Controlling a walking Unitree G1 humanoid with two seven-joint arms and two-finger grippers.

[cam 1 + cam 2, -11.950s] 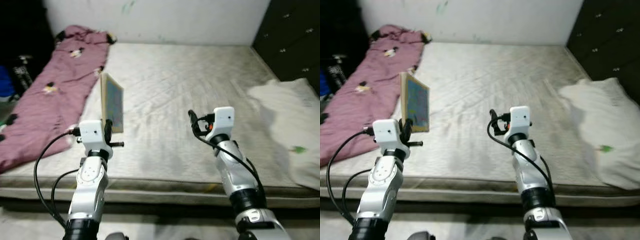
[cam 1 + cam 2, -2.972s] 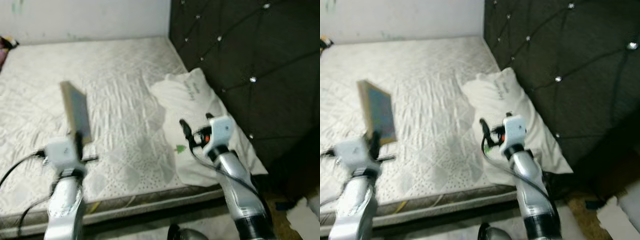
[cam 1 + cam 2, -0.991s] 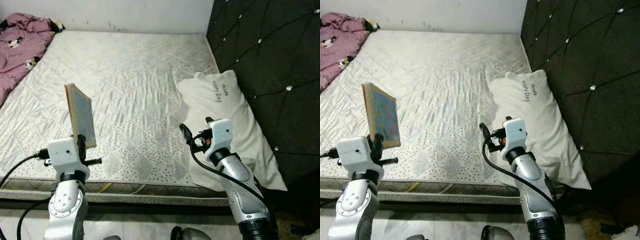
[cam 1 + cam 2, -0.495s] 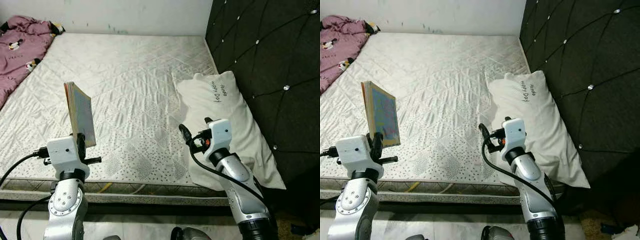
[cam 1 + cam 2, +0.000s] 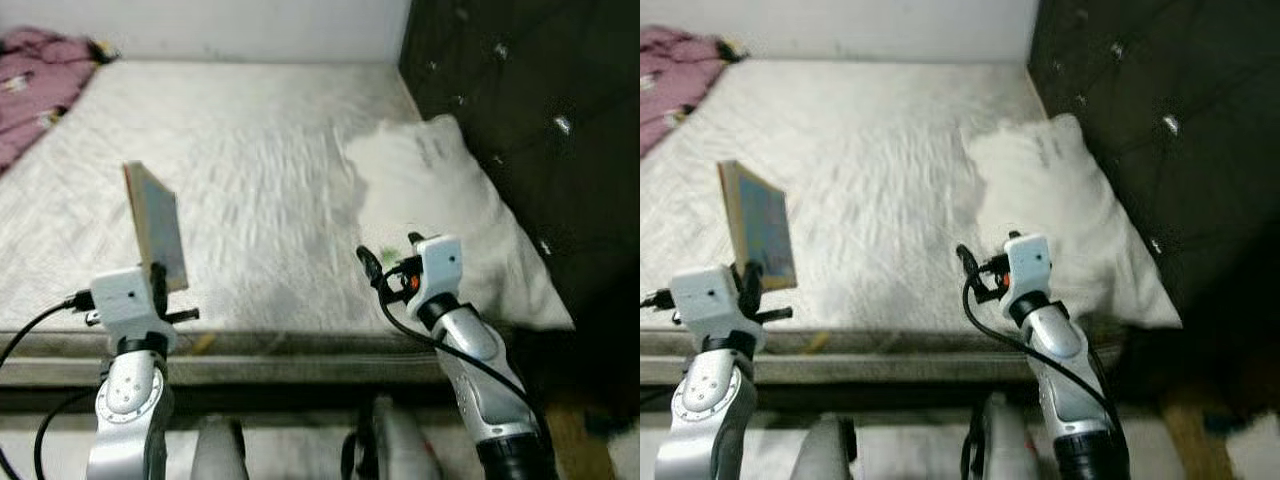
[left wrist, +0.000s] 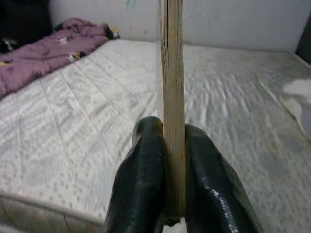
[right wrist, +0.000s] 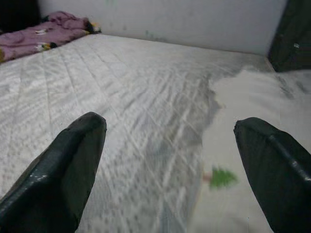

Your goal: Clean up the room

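A thin book (image 5: 155,222) with a bluish cover stands upright in my left gripper (image 5: 158,282), whose two black fingers (image 6: 143,179) are shut on its lower edge; its tan page edge (image 6: 172,97) faces the wrist camera. My right gripper (image 5: 388,262) is open and holds nothing, hovering over the near edge of the bed beside a white pillow (image 5: 430,190). Its fingers (image 7: 63,165) are spread wide in the right wrist view. A white quilted mattress (image 5: 230,150) lies in front of me.
A dark tufted headboard (image 5: 520,90) rises on the right. A purple blanket (image 5: 40,70) lies at the bed's far left. The mattress's near edge (image 5: 280,365) runs just below my grippers. A white wall (image 5: 860,25) stands behind the bed.
The view has tilted downward and blurred, so the bed's front edge and my own body now show higher in frame. Both grippers have moved; the book stays held.
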